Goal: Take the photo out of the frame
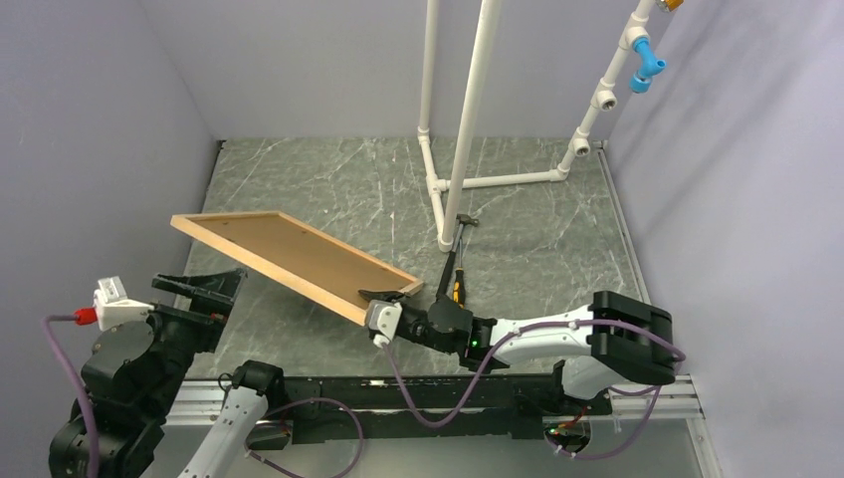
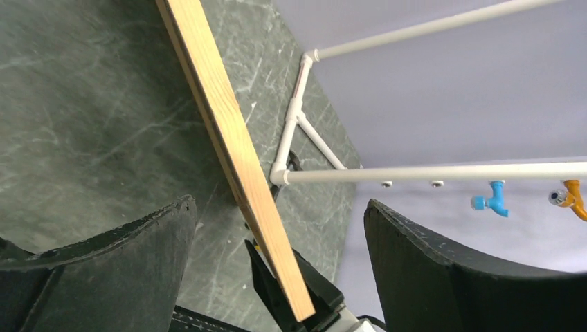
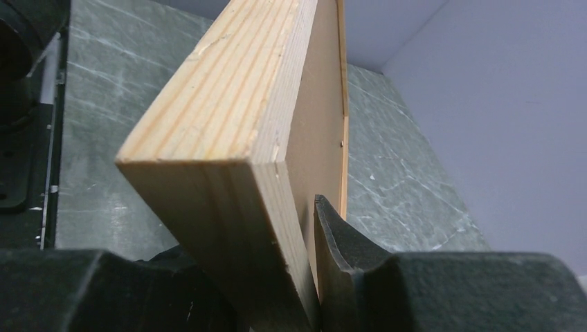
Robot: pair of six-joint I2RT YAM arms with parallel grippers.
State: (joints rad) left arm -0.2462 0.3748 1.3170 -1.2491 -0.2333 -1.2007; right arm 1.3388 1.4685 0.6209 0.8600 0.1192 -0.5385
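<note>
The frame [image 1: 267,271] is off the table [image 1: 328,169], tilted and back side up, so only its brown backing board [image 1: 299,251] shows. The photo cannot be seen, and I judge it lies under that board. The right end effector [image 1: 390,296] pinches the near right corner, with one finger on the outer wood and the other inside the moulding against the board. The left end effector [image 1: 213,284] is spread wide at the frame's left end, and the wooden edge is still beyond its fingertips. A hammer [image 1: 456,261] lies on the table near the held corner.

The step in hand looks like steadying the frame so the back can be opened. To do it well, the left should close square on the moulding alone, leaving the board free. Held by one corner, the long frame can pivot, so a firm right grip and slow moves are wise. Any tabs holding the board are too small to make out
</note>
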